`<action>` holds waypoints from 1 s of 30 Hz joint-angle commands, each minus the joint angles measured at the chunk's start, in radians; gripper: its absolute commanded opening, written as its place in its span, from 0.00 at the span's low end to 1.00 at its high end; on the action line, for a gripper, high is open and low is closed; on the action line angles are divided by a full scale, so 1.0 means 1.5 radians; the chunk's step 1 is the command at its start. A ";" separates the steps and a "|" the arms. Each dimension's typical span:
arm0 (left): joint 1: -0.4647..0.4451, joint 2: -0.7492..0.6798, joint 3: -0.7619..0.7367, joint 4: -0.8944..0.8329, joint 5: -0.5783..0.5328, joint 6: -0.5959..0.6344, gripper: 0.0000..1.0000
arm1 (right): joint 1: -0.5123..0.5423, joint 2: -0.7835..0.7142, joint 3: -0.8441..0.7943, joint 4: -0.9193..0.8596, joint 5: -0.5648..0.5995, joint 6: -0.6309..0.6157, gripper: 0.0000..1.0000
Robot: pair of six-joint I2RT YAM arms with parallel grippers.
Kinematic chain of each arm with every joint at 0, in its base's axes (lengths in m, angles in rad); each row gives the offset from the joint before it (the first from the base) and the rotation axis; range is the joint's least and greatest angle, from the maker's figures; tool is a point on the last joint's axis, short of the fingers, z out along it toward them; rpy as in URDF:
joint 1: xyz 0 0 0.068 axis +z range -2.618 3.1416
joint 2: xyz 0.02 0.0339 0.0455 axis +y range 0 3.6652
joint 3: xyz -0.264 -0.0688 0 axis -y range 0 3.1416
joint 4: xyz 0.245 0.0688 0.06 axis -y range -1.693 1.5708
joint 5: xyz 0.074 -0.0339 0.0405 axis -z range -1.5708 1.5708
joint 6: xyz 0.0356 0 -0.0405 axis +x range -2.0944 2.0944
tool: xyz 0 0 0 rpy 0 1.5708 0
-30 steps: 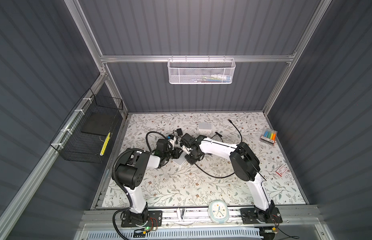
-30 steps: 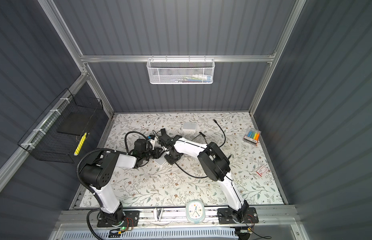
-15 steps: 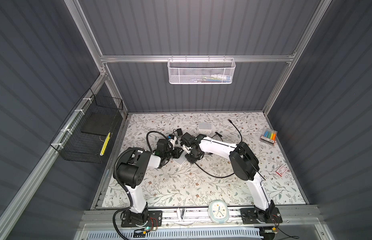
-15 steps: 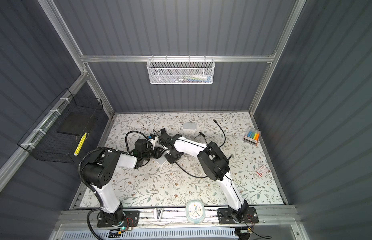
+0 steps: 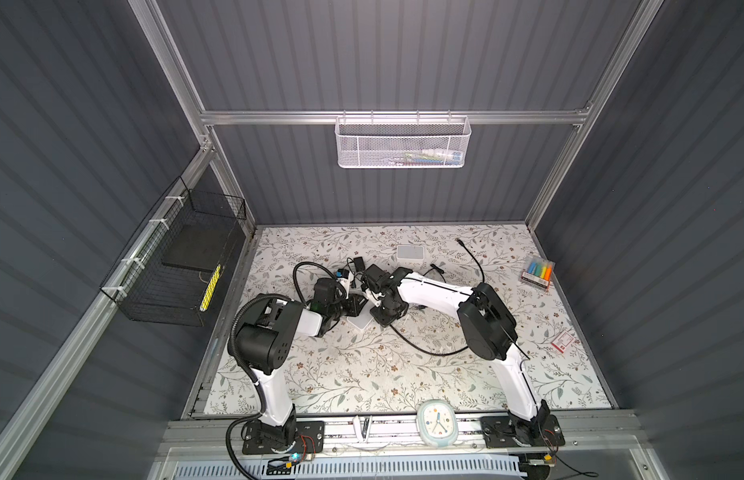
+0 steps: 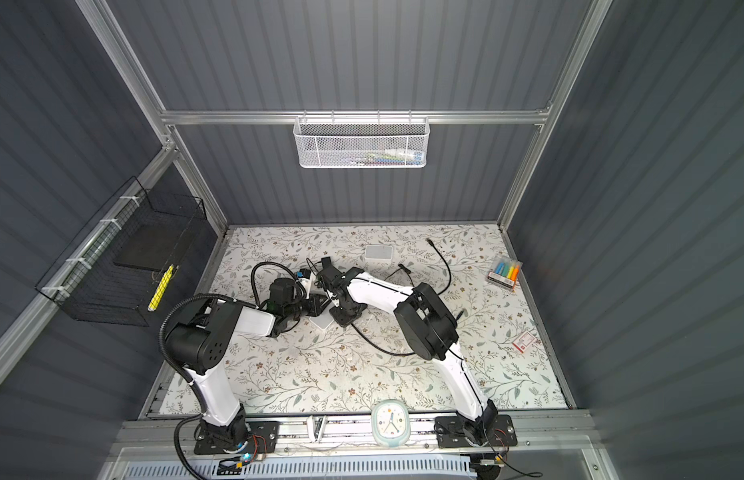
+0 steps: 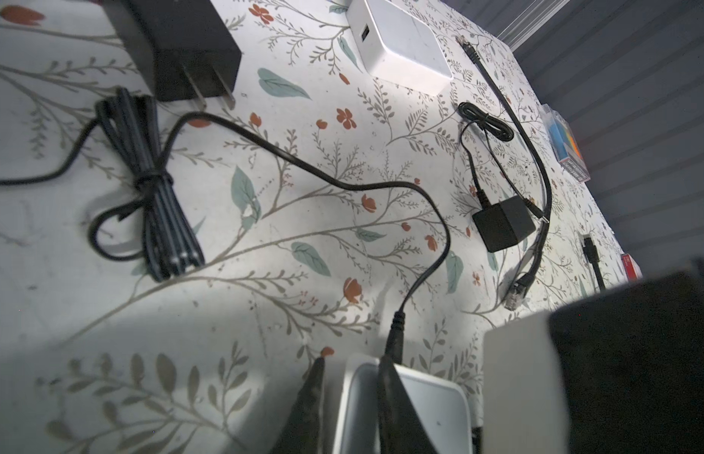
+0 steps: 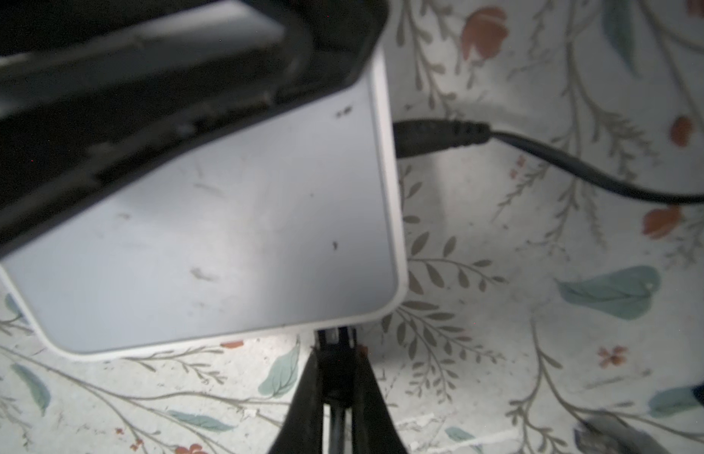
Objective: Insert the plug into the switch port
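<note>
Jaws of right gripper (image 8: pixel 336 351) pinch plug (image 8: pixel 336 373) against switch (image 8: pixel 224 236) edge; left gripper (image 7: pixel 352 365) jaws clamp switch. Risk: skewed plug jams at port; push slides switch loose.

Switch (image 8: pixel 208 236) was a small flat white box with rounded corners, scuffed top face up, on the table (image 5: pixel 362 374) left of centre. In both top views only a white corner of the switch (image 5: pixel 359 323) (image 6: pixel 321 322) showed between my arms. My left gripper (image 7: pixel 352 365) clamped one rim, one finger lying on the top face. Plug (image 8: pixel 336 339) was small and black, pinched in my right gripper (image 8: pixel 336 350), cable trailing back between the fingers. Its tip touched the switch's side wall facing that gripper, roughly square to it. Couldn't tell if it was seated. A ribbed black lead (image 8: pixel 440 135) met the adjacent side.
</note>
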 commanded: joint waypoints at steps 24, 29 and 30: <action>-0.104 0.066 -0.058 -0.149 0.170 -0.046 0.22 | 0.008 0.012 0.112 0.365 -0.054 0.007 0.00; -0.094 0.026 -0.044 -0.203 0.106 -0.032 0.35 | 0.005 -0.032 0.031 0.374 -0.044 0.008 0.00; -0.090 0.015 -0.043 -0.212 0.094 -0.029 0.39 | 0.004 -0.042 0.012 0.377 -0.041 0.009 0.00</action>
